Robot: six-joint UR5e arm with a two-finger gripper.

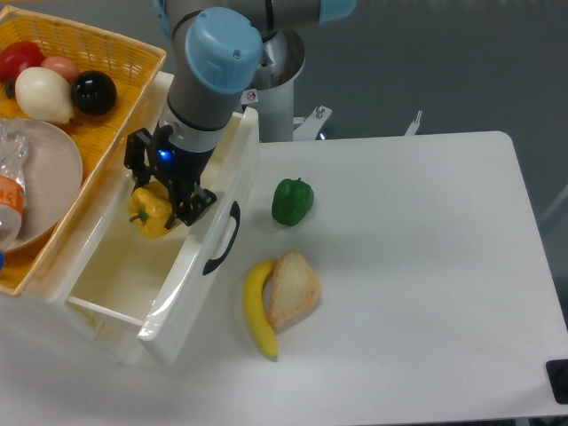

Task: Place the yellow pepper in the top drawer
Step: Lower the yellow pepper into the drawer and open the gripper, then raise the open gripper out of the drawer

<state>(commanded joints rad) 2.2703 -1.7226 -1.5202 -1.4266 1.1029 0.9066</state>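
Observation:
The yellow pepper (149, 214) hangs inside the open top drawer (170, 306), above its floor, near the back. My gripper (158, 202) is shut on the yellow pepper from above, its black fingers on either side of it. The drawer is cream-white with a curved black handle (222, 238) on its front panel, and it is pulled out toward the table's middle.
A yellow wicker basket (133, 62) at the back left holds round fruits, a plate and a bottle. On the white table lie a green pepper (292, 201), a banana (256, 311) and a slice of bread (292, 289).

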